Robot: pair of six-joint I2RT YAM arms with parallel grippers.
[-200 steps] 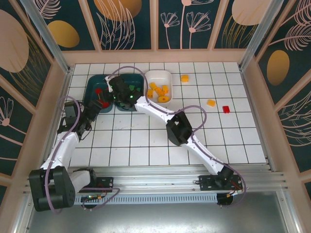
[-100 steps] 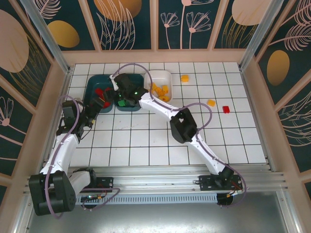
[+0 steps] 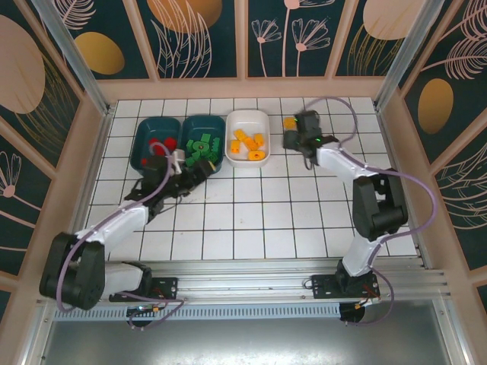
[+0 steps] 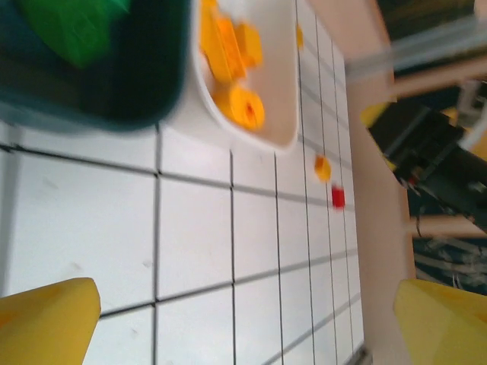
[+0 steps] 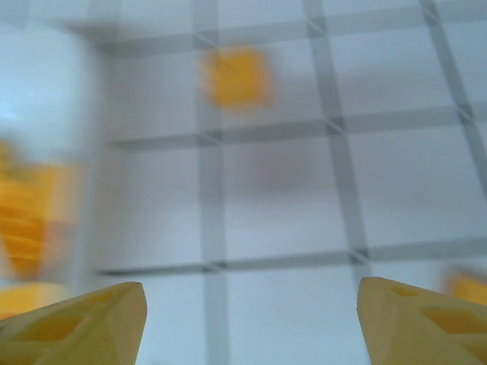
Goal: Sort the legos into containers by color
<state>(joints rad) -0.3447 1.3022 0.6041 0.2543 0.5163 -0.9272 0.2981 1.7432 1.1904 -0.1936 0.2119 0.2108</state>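
Right arm swung from teal tray to orange brick; both jaws wide, empty.

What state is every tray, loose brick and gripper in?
left teal tray, holds red bricks
middle teal tray, holds green bricks
white tray, holds orange bricks
loose orange brick, lying on tiles
loose red brick, lying on tiles
left gripper, jaws open, empty
right gripper, jaws open, empty

Blurred, the jaws stand parted over white tiles, 1 orange-yellow lego ahead, white container left.
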